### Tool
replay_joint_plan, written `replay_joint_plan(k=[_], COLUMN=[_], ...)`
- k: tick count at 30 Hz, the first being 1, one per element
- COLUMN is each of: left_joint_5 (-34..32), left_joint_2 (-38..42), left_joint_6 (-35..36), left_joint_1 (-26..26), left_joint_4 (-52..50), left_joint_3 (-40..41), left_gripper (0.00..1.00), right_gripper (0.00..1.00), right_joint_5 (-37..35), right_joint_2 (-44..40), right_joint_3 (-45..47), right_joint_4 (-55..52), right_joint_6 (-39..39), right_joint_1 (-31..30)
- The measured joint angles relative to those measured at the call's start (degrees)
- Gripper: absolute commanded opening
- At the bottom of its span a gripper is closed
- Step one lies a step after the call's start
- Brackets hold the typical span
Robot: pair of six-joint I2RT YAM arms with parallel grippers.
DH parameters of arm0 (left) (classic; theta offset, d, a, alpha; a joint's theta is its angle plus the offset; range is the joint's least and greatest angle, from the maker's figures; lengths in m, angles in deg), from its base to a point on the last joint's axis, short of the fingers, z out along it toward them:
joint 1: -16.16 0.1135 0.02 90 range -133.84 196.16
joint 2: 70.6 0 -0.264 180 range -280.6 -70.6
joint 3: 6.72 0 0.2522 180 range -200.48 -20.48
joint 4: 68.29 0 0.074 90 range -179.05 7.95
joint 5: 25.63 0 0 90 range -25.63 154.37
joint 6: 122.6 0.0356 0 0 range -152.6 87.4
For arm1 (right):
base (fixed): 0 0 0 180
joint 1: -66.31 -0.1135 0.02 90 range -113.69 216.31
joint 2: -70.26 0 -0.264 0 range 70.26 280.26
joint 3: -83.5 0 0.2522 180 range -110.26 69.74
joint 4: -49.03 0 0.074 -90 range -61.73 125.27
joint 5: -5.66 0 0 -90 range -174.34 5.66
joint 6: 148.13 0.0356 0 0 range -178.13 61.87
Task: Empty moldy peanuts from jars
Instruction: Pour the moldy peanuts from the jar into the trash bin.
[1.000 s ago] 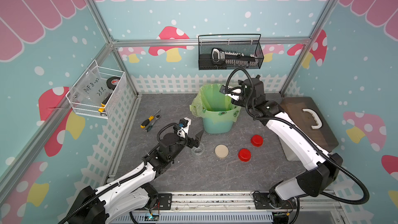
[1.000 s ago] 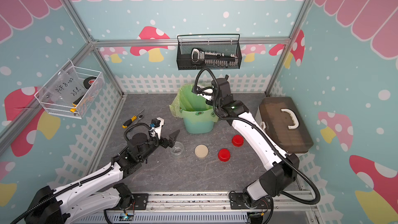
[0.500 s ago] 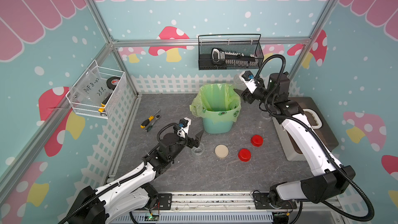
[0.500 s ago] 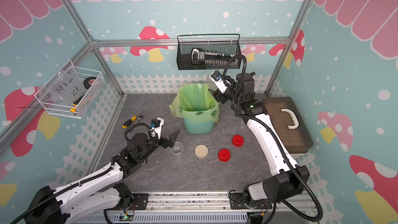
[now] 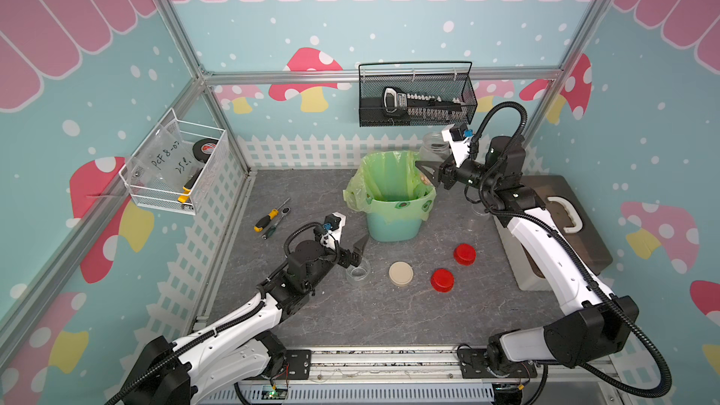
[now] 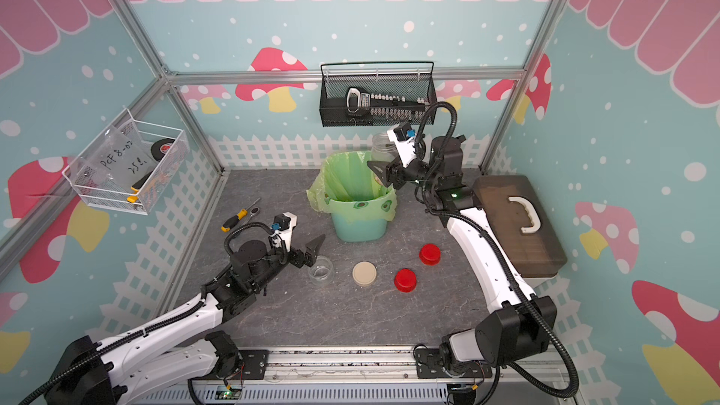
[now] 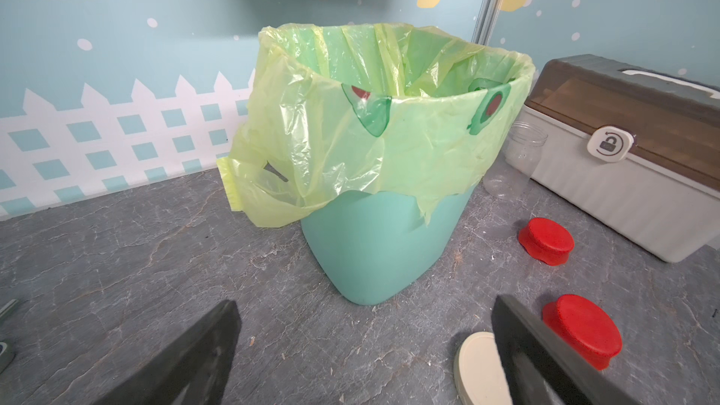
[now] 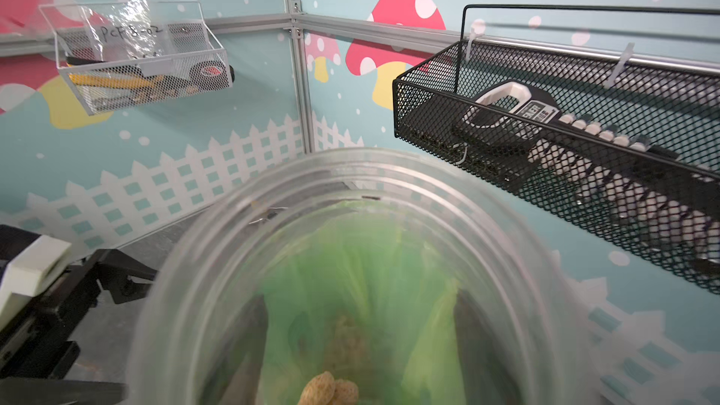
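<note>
While right gripper [image 5: 425, 174] clamps a jar [image 5: 433, 149] near-upright, mouth up, left gripper [image 5: 357, 252] gapes.

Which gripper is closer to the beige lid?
Left. The left gripper is low beside the beige lid, an open jar between them; the right gripper holds a second jar up at the bin.

The right gripper [image 5: 430, 167] holds a clear jar [image 5: 433, 146] at the green-bagged bin [image 5: 393, 224]'s far rim. A tan speck [image 5: 422, 179] by its fingers [image 5: 424, 169] may be a peanut. The left gripper [image 5: 356, 255] gapes beside a lidless jar [image 5: 357, 272] on the worktop [image 5: 350, 317], near a beige lid [image 5: 400, 274].
</note>
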Motion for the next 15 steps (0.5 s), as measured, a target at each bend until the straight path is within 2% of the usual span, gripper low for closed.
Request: replay_joint_plan(k=[5,8,11,15], left_joint_5=[0.1,0.1,0.1,0.1], left_joint_2=[-0.9,-1.6,-1.7,-1.9], left_joint_6=[0.0,0.0,0.0,0.0], left_joint_1=[0.0,0.0,0.0,0.0], left_joint_4=[-0.1,-0.2,-0.4,-0.5], left_joint_3=[-0.5,-1.1,-1.2,-1.5], left_gripper=[0.99,0.99,0.99,0.99], right_gripper=[0.37,0.37,0.37,0.37], right_joint_5=[-1.9,-3.8,-5.9,-13.2], right_joint_2=[-2.4,-2.5,-2.3,-1.6], right_joint_3=[9.7,10.8,8.2,0.9], right_joint_4=[11.3,14.3,12.4,5.4], right_joint_6=[7.5,8.5,5.7,-3.8], right_joint_1=[0.0,0.0,-0.1,-1.5])
